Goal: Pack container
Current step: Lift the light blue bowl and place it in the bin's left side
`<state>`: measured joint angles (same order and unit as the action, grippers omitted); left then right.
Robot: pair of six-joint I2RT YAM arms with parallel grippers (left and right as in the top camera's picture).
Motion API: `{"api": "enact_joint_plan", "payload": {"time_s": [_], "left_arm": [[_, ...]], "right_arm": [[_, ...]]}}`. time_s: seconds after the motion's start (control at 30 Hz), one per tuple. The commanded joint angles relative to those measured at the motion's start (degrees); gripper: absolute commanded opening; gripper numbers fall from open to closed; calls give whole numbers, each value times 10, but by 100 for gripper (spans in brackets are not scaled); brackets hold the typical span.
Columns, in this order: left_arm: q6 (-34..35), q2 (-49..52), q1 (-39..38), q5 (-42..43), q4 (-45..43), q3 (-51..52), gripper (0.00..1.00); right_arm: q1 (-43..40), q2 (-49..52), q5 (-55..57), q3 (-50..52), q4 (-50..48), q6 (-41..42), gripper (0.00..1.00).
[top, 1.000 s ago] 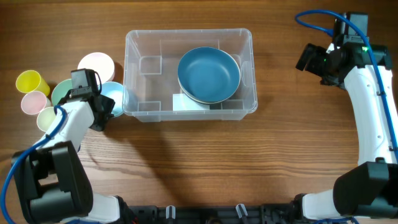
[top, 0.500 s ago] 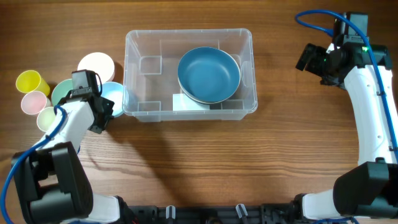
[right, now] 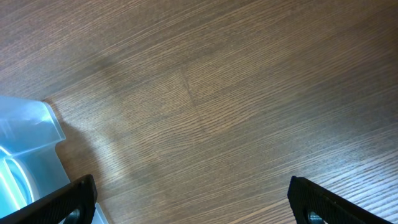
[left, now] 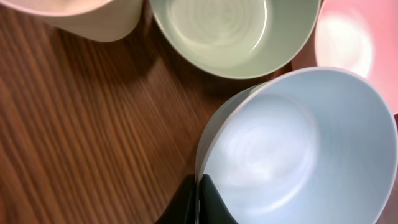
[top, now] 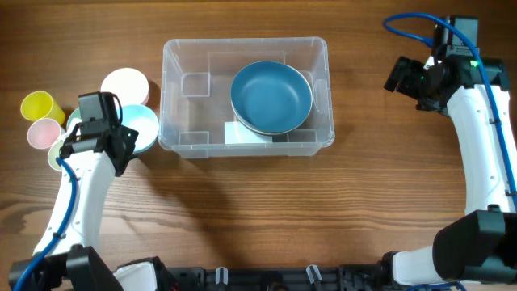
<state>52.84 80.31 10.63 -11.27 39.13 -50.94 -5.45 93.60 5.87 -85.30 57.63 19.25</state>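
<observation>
overhead looks straight down on the whole desk [top: 266,218]; left wrist sits close over left-edge bowls [left: 211,31], right wrist near a container [right: 28,143] corner.

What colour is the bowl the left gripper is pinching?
The bowl is light blue; left wrist view shows it best.

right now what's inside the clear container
One blue bowl sits in the container, toward its right end, with nothing showing inside it. It covers part of the white label on the floor, so the rest of the label and anything beneath the bowl cannot be seen.
</observation>
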Motion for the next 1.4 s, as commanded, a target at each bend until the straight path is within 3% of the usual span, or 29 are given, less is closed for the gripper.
{"api": "enact_joint_plan", "payload": {"time_s": [0.0,0.2,0.43,0.53,0.63,0.93,1.13,1.37], "left_arm": [[-2,-50,-3,-10,12,0,4],[-65,-170,-3,-6,30,-35,4],[-141,-261,-6,163,16,-78,4],[-172,-253,-38,179,13,-110,4],[-224,-210,-101,170,12,-172,4],[-276,-14,-199,121,30,-286,4],[-358,109,-215,102,4,-306,4],[-377,184,-216,78,-32,-306,4]], "right_arm": [[1,-11,7,-3,-2,3,100],[1,-11,7,-3,-1,3,99],[1,-11,8,-3,-2,3,99],[1,-11,7,-3,-2,3,100],[1,-11,7,-3,-2,3,99],[1,-11,7,-3,-2,3,99],[1,-11,8,-3,-2,3,99],[1,-11,7,-3,-2,3,100]]}}
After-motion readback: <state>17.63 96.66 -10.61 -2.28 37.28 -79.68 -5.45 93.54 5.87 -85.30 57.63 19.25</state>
